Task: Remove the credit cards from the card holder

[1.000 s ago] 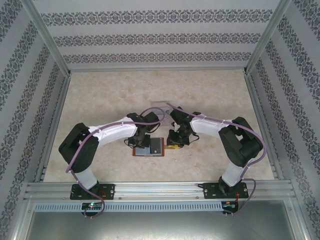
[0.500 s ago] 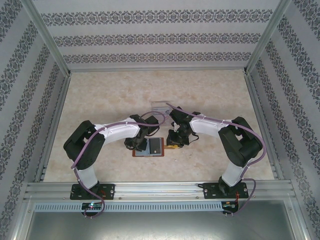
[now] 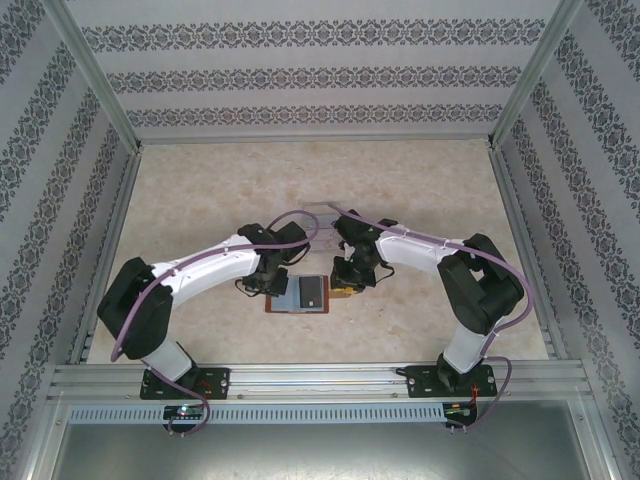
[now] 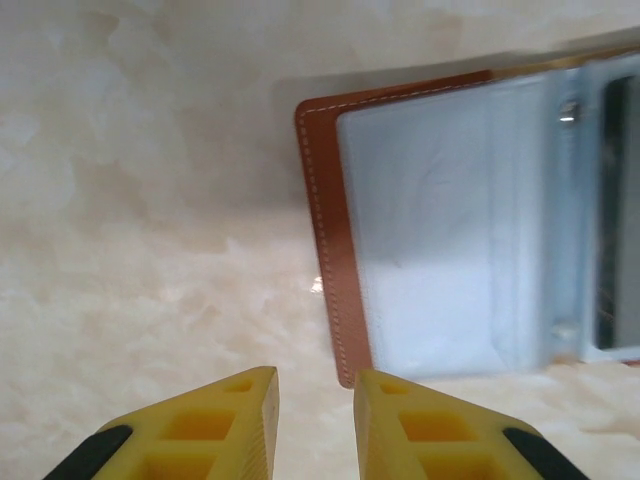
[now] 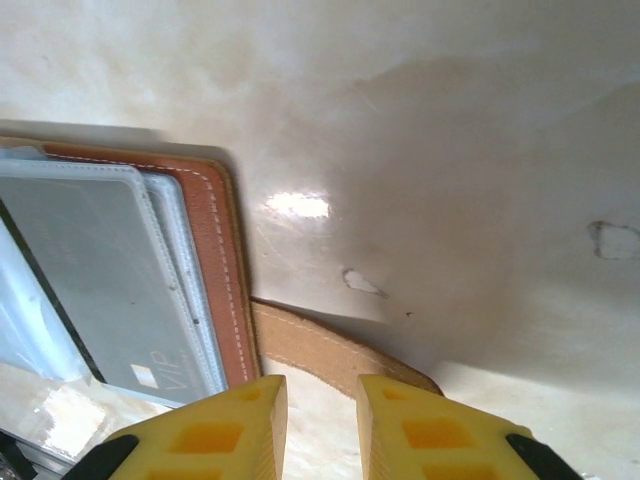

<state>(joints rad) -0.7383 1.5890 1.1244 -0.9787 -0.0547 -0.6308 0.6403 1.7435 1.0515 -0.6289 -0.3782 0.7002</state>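
Card holder (image 3: 297, 300) open and flat on worktop (image 3: 200, 190), grey-blue pockets (image 4: 440, 230) facing up, brown stitched border all round. Dark card (image 5: 100, 270), printed "VIP", seated in a pocket on holder's right half. Left half: pale pocket, contents not discernible. Strap (image 5: 310, 345) projecting from holder's right edge, flat on worktop.

Left claw (image 4: 315, 420) just beside holder's left edge, at one corner of that edge; jaws narrowly apart, nothing between them.

Right claw (image 5: 320, 425) just beside holder's right edge, at strap; jaws narrowly apart, pale worktop visible in gap, nothing gripped. Contact between right fingertips and strap: cannot tell.

Both arms bent inward toward holder, one from each side.
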